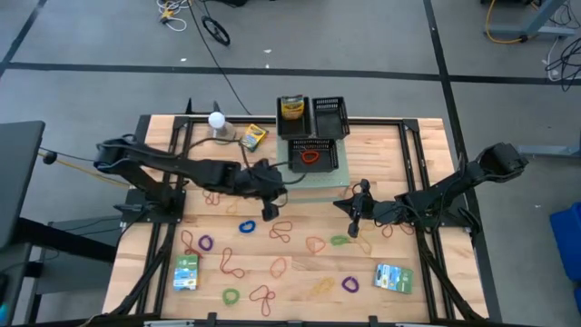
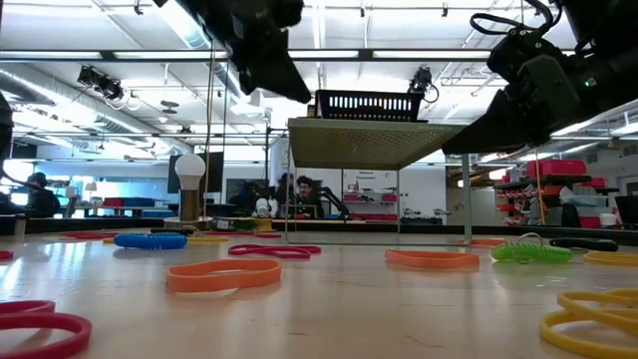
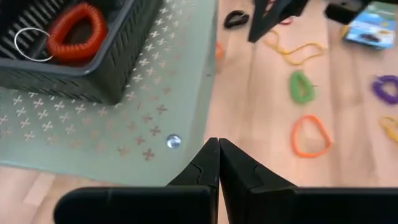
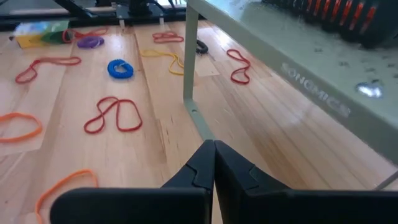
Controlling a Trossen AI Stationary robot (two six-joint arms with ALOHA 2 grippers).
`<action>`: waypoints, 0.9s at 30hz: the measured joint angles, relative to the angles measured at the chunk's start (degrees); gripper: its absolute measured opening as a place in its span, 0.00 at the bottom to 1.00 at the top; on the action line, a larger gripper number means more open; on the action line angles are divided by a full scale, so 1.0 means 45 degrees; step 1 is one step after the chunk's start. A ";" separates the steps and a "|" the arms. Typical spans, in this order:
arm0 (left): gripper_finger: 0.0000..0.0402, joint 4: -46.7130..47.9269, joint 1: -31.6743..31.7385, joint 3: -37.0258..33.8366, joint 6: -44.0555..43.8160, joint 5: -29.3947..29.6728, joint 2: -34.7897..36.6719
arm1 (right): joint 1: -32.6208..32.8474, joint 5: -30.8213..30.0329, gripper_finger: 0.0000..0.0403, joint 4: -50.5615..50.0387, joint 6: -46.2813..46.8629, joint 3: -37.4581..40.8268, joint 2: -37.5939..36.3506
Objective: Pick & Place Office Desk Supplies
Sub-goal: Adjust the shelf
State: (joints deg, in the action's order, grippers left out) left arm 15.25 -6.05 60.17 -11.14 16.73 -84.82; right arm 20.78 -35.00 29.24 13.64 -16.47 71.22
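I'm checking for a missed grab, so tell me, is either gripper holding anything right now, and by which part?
Nothing is held. The left gripper is shut with no band between its fingers, above the green platform. The right gripper is shut and empty too.

Wooden desk (image 1: 381, 154), light planks. Rubber bands (image 1: 280, 267) scattered across middle and front. Green-blue packets near front left corner (image 1: 186, 272) and front right corner (image 1: 393, 278). Pale green raised platform (image 1: 338, 178) at back centre. White ball on base (image 1: 217, 122) and crayon box (image 1: 252, 137) at back left.
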 joint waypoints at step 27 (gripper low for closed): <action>0.02 0.1070 0.0258 0.0012 0.0379 0.1235 -0.0290 | 0.0000 0.0003 0.03 -0.0084 0.0002 0.0000 -0.0001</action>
State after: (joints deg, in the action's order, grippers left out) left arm 20.06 -4.89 60.23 -9.44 22.29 -86.13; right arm 20.78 -34.98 28.87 13.65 -16.47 71.22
